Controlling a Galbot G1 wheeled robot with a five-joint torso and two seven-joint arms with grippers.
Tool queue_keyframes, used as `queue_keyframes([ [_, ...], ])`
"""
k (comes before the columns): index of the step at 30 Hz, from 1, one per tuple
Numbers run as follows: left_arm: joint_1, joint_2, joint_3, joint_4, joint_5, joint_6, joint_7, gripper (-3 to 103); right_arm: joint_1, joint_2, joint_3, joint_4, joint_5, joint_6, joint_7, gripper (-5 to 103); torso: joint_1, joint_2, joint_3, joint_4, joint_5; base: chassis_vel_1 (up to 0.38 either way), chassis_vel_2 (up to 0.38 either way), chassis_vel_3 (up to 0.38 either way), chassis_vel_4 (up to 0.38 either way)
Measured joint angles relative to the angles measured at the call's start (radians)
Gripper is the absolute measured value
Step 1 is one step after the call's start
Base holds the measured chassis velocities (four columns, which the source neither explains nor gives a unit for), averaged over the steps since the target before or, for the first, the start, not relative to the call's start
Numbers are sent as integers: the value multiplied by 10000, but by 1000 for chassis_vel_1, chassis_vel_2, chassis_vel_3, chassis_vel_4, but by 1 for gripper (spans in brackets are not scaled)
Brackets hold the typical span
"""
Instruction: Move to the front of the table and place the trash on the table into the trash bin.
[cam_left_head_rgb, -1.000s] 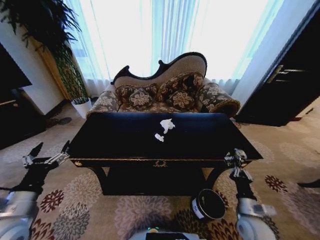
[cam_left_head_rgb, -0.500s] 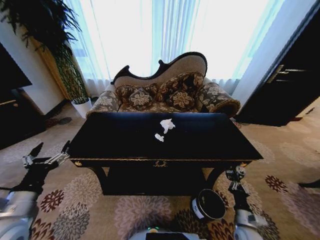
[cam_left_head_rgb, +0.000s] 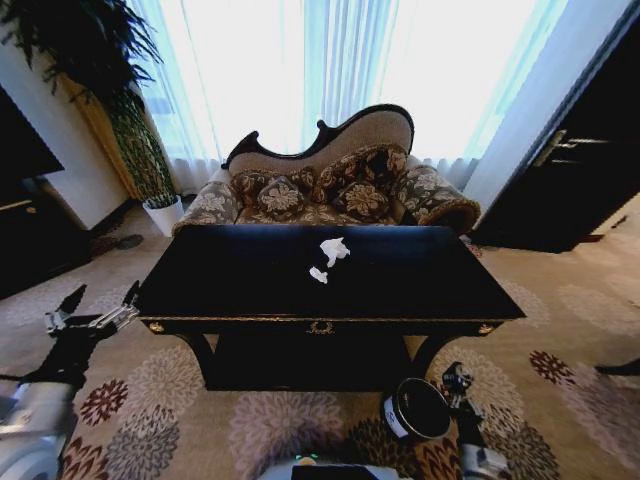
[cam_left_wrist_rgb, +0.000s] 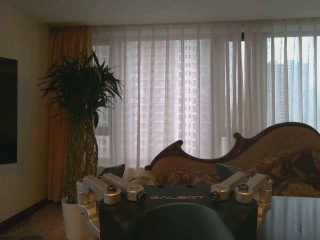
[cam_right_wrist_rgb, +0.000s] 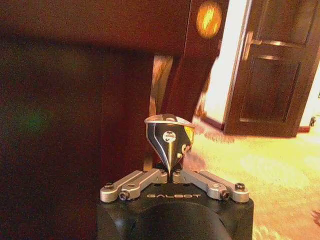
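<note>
Trash sits on the table (cam_left_head_rgb: 420, 280), a long glossy black top with gold trim and a gold emblem at the middle of its front edge, standing square before the robot on a floral carpet (cam_left_head_rgb: 180, 420). Behind the table is a patterned sofa (cam_left_head_rgb: 330, 185) with a curved dark frame, and behind that sheer curtains (cam_left_head_rgb: 330, 60) over bright windows; a tall plant (cam_left_head_rgb: 110, 90) in a white pot stands at the far left. The bin (cam_left_head_rgb: 415, 410) — black, round, with a white label on its side whose print is too small to read — stands on the carpet below the table's front right leg, much lower than the top. On the table, near its middle and slightly toward the sofa, lies a crumpled white wad (cam_left_head_rgb: 335, 249), with a smaller white scrap (cam_left_head_rgb: 318, 275) just beside it on the near side. The left gripper (cam_left_head_rgb: 92, 308) is held out past the table's left end, level with its edge, fingers spread wide; in its wrist view the word GALBOT reads on the black body between the spread fingers. The right gripper (cam_left_head_rgb: 456, 380) is low, just beside the bin and under the table's right front corner. In the right wrist view its fingers (cam_right_wrist_rgb: 169, 131) are pressed together to a point — a crushed black-and-silver piece of trash held between them — with GALBOT printed below.
</note>
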Motion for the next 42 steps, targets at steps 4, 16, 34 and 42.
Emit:
queue_keyframes([
  [4,0,0,0,0,0,0,0,100,718,-53,-225,-1774,-739,236,37,0,0,0,0,1,1,0,0,0,0],
  [16,0,0,0,0,0,-1,0,100,1509,-75,-434,-3119,-1358,232,53,0,-1,0,0,1,-1,0,0,0,0],
  [34,0,0,0,0,0,0,0,100,1413,-108,-441,-2944,-1291,93,77,57,-1,0,0,0,-1,0,0,0,0],
  [42,0,0,0,0,0,0,0,100,565,327,-453,-1261,-1119,88,57,95,-2,0,0,1,-1,0,0,0,0],
])
